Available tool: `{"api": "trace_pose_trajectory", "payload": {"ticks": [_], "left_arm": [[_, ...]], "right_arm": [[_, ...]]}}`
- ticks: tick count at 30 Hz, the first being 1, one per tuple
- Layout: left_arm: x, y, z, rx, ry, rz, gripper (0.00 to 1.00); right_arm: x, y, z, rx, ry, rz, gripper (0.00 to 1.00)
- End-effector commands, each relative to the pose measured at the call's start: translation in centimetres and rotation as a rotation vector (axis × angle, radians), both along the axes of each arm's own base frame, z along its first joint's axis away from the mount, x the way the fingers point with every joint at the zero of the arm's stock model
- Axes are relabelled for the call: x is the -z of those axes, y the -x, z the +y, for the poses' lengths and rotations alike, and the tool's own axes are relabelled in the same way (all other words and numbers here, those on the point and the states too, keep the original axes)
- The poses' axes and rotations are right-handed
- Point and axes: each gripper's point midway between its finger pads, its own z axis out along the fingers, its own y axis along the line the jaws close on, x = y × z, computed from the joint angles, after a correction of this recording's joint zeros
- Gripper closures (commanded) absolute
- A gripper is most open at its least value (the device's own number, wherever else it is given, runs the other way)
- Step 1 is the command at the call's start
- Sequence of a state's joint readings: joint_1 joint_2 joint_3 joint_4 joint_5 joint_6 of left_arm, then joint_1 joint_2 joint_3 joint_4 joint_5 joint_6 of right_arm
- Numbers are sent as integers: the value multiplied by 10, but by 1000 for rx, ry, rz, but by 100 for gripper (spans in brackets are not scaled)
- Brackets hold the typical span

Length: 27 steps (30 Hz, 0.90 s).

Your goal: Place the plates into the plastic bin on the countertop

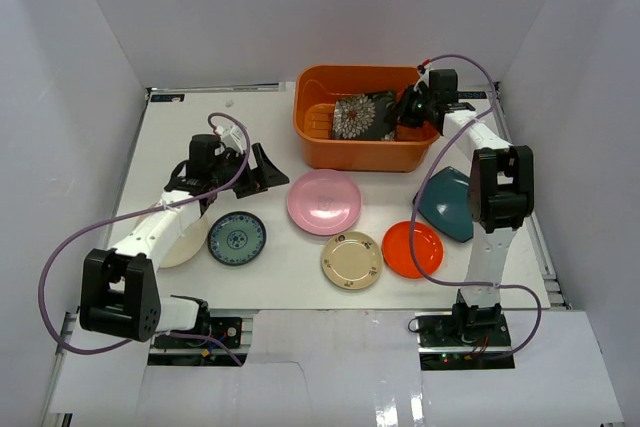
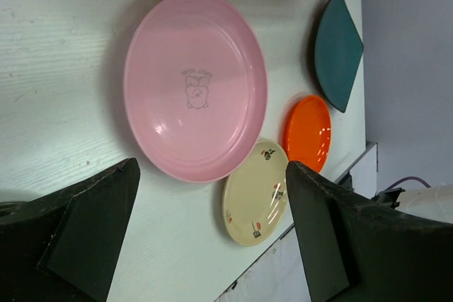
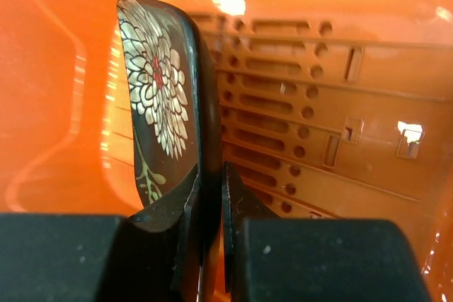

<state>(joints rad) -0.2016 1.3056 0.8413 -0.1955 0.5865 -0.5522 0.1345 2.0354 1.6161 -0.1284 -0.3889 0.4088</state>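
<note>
One black-floral plate (image 1: pixel 362 117) sat pinched by the right gripper (image 1: pixel 402 113) inside the plastic bin (image 1: pixel 350 155); the left gripper (image 1: pixel 258 171) gaped open.

The bin (image 1: pixel 355 142) stands at the back of the bench (image 1: pixel 200 117). In the bin is a square plate (image 1: pixel 363 116), pinched by the right claw (image 1: pixel 410 112). Just before the bin lies a large plate (image 1: pixel 324 201). Further before the bin lie a mid plate (image 1: pixel 351 259) and, to its right, an end plate (image 1: pixel 412 248). Before the bin's right end lies a second square plate (image 1: pixel 447 202). Well left of the bin and nearer lie a left plate (image 1: pixel 237 238) and an outer plate (image 1: pixel 190 239), with the left claw (image 1: pixel 252 173) between them and the bin.
</note>
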Motion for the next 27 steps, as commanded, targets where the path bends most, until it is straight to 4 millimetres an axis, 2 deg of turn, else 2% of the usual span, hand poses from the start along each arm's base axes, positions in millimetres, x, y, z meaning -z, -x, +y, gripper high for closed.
{"api": "trace_pose_trajectory", "payload": {"ticks": [1,6,8,9,13,14,19,20,24,25,27], "left_arm": [[-4,-7,3,-10,-42,-26,5],[9,-9,2,-6,-77,4,5],[14,-11,4,-19,-96,16,5],[17,-11,5,-21,-105,22,5],[25,-11,5,-30,-131,37,5],[26,-11,4,-26,-132,41,5],[31,-8,-1,-11,-152,49,5],[30,-8,-2,-10,-159,42,5],[29,-4,-8,13,-180,31,5],[27,0,-13,38,-189,24,5],[25,4,-18,49,-208,12,5]], "right_arm": [[-51,-19,20,-56,-5,-165,91],[-25,-20,19,-23,107,-141,82],[-21,-20,18,-7,136,-140,64],[-20,-21,17,2,145,-140,47],[-24,-20,15,33,203,-161,15],[-24,-21,14,40,220,-168,11],[-40,-23,18,45,267,-202,3],[-54,-23,19,46,261,-228,2],[-102,-16,18,66,223,-309,10],[-124,-10,16,76,205,-343,10],[-138,1,10,88,191,-358,10]]}}
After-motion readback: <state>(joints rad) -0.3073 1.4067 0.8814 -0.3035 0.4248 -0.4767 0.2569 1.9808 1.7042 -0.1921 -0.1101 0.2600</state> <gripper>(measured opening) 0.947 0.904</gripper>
